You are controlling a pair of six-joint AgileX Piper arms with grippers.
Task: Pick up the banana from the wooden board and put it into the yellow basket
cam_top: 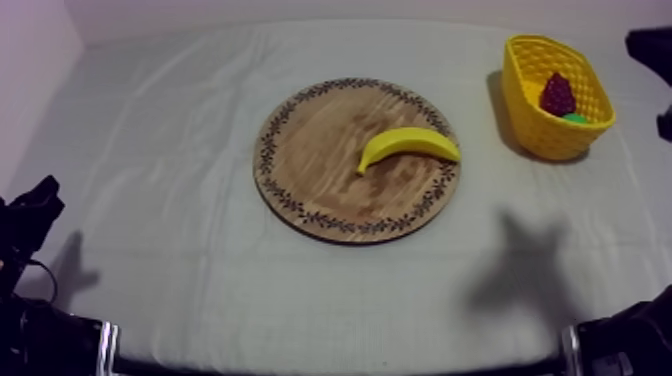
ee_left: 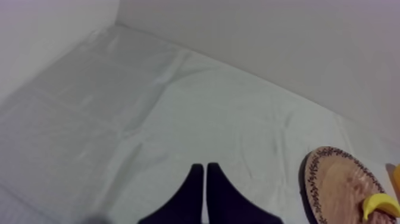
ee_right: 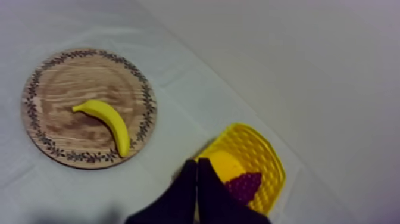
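Note:
A yellow banana [cam_top: 408, 145] lies on the right half of the round wooden board [cam_top: 320, 140], at the table's middle. The yellow basket [cam_top: 545, 135] stands at the far right. My right gripper [ee_right: 196, 162] is shut on nothing, its fingers together as a narrow wedge. It hangs high over the cloth beside the basket [ee_right: 265, 158], well clear of the banana [ee_right: 107, 122] and the board [ee_right: 65, 83]. My left gripper [ee_left: 205, 167] is likewise shut on nothing, low at the left, with the board [ee_left: 333, 184] and one end of the banana [ee_left: 381, 204] off to its side.
Inside the basket lie a dark bunch of grapes [cam_top: 557, 95] and a greenish fruit [cam_top: 576, 118]. The grapes [ee_right: 244, 186] sit beside a yellowish fruit [ee_right: 226, 165]. A shadow of the raised right arm [cam_top: 520, 270] falls on the cloth right of the board. Bare cloth surrounds the board.

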